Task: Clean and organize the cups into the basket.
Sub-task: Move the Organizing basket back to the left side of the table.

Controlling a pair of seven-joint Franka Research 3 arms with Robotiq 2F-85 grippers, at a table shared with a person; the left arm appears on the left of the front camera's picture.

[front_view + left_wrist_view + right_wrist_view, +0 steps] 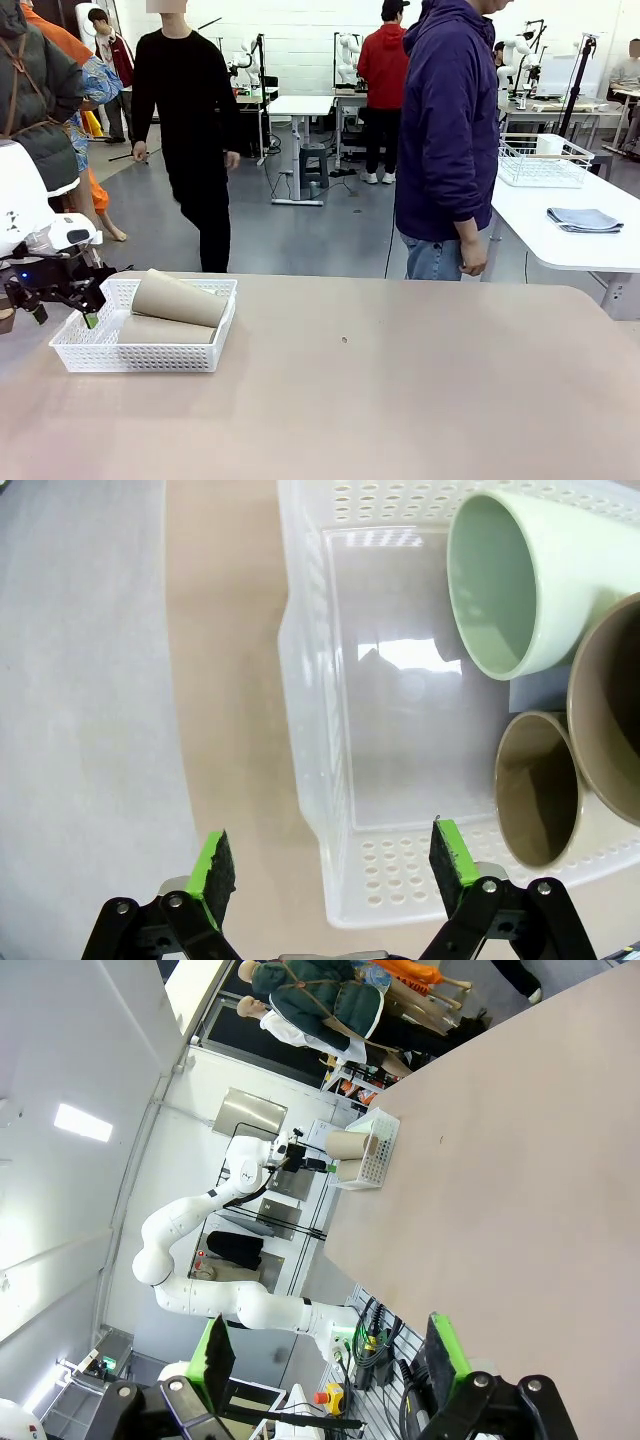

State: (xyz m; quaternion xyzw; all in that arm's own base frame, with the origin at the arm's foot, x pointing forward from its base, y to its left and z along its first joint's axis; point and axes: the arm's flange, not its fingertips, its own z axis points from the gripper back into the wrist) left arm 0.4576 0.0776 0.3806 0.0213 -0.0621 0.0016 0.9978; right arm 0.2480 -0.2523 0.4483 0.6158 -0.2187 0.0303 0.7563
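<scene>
The white lattice basket [140, 355] sits at the left of the tan table. Two tan cups lie in it on their sides, one [180, 298] resting on top of the other [165, 331]. In the left wrist view the basket [316, 730] holds a pale green cup [520, 580] and two tan cups [540, 790] [612, 715], mouths toward the camera. My left gripper [65, 317] [330, 858] hangs open over the basket's left end, holding nothing. My right gripper [328, 1352] is open and empty, far from the basket [372, 1155].
A person in a blue jacket [450, 130] stands at the table's far edge. A second white table at the right carries a wire basket [545, 160] and a folded grey cloth [585, 220]. The basket's left half [400, 730] is bare.
</scene>
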